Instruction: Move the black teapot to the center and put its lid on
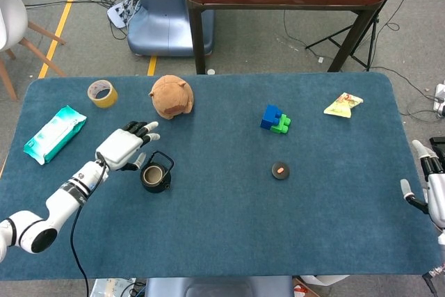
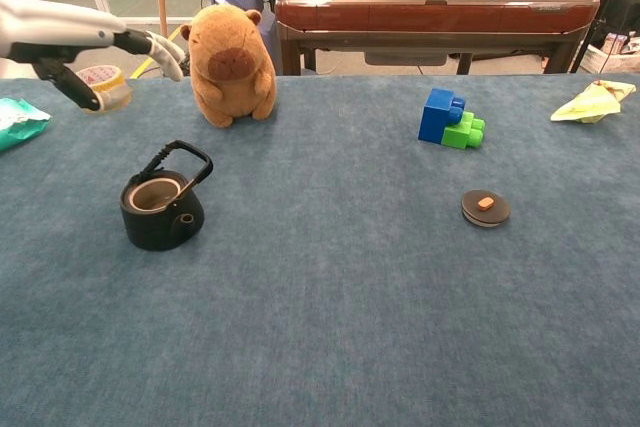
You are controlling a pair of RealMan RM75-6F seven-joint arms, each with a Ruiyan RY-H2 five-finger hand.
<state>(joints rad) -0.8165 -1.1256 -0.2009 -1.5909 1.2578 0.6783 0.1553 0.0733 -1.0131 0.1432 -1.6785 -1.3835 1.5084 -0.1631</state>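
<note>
The black teapot (image 1: 154, 175) (image 2: 160, 211) stands uncovered on the left half of the blue table, its handle raised. Its round black lid (image 1: 280, 170) (image 2: 485, 208) with an orange knob lies apart on the right half. My left hand (image 1: 126, 147) (image 2: 75, 40) hovers open just left of and above the teapot, fingers spread, touching nothing. At the table's right edge my right hand (image 1: 429, 189) is open and empty, showing only in the head view.
A brown plush capybara (image 1: 171, 96) (image 2: 231, 62) sits behind the teapot. Yellow tape roll (image 1: 102, 93) and a teal wipes pack (image 1: 54, 133) lie far left. Blue and green blocks (image 1: 274, 119) (image 2: 450, 119) and a yellow wrapper (image 1: 343, 104) lie at the back right.
</note>
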